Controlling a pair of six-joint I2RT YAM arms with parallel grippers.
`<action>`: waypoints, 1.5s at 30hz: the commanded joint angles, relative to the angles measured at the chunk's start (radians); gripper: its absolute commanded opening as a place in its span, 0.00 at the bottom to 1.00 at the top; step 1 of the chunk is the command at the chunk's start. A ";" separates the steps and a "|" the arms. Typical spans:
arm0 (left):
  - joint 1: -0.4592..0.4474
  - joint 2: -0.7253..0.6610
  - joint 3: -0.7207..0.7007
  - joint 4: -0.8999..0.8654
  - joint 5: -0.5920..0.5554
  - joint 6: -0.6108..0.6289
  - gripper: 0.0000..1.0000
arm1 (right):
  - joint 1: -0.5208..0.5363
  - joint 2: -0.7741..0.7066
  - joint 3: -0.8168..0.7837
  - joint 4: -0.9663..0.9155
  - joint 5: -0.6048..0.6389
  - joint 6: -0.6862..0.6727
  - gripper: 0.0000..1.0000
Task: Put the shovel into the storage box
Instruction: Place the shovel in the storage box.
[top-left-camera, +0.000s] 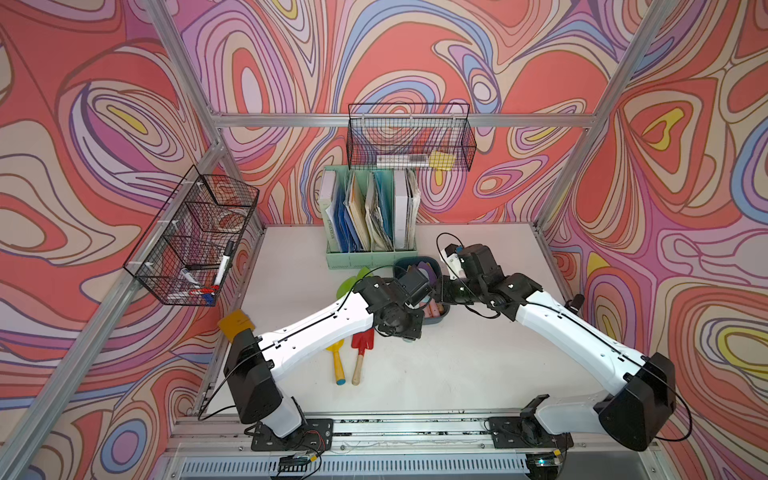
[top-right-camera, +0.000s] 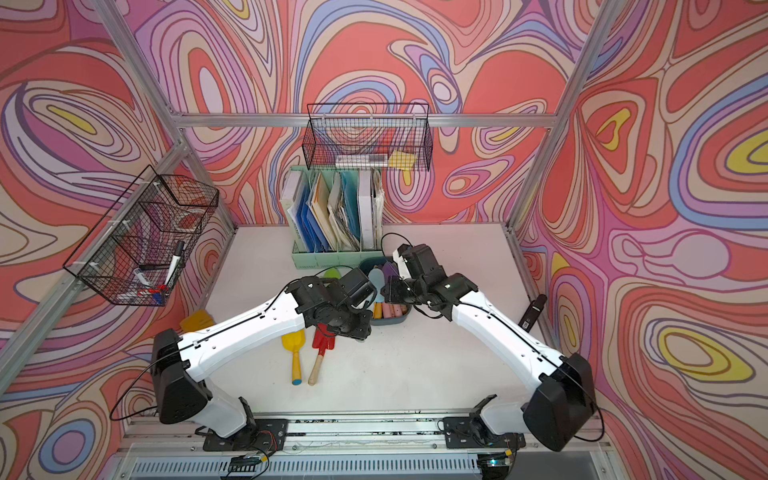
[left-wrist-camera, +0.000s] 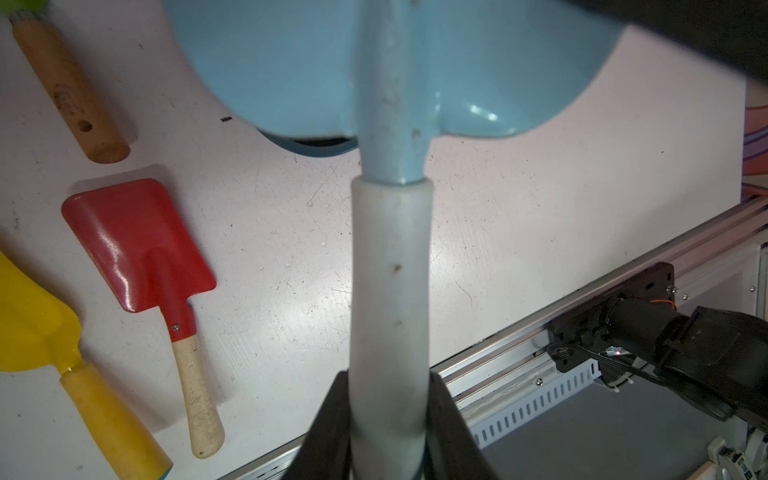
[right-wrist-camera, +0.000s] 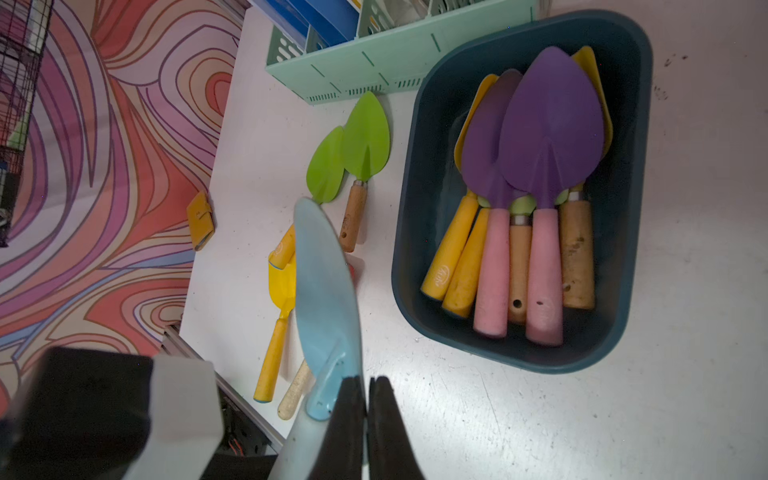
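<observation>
A white tabletop (top-left-camera: 457, 374) seen from above, with two robot arms reaching in toward the middle. Farthest left, a yellow shovel (top-left-camera: 337, 361) and a red shovel (top-left-camera: 360, 349) lie side by side on the table. Two green shovels (right-wrist-camera: 349, 158) lie farther back.

Next comes the left gripper (left-wrist-camera: 388, 419), clamped around the white handle of a light blue shovel (left-wrist-camera: 390, 257) and holding it off the table (the right wrist view shows its blade edge-on). This shovel is just left of the storage box (right-wrist-camera: 625, 187), not inside it.

The box is dark teal and sits in front of a mint green file holder (right-wrist-camera: 374, 62). It holds purple shovels (right-wrist-camera: 552, 124) and yellow ones, their handles side by side.

Farthest right, the right gripper (right-wrist-camera: 368, 399) is closing its fingers on the edge of the light blue shovel's blade. One finger is on each side of the blue blade.
</observation>
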 joint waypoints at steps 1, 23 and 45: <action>-0.002 -0.005 0.029 0.056 0.032 0.014 0.25 | 0.005 0.004 0.012 0.038 -0.019 0.008 0.00; 0.002 -0.119 -0.028 0.127 -0.030 0.070 0.99 | -0.085 0.104 0.097 0.013 -0.083 -0.139 0.00; 0.164 -0.341 -0.252 0.354 0.057 0.074 0.99 | -0.188 0.535 0.385 -0.005 -0.226 -0.557 0.00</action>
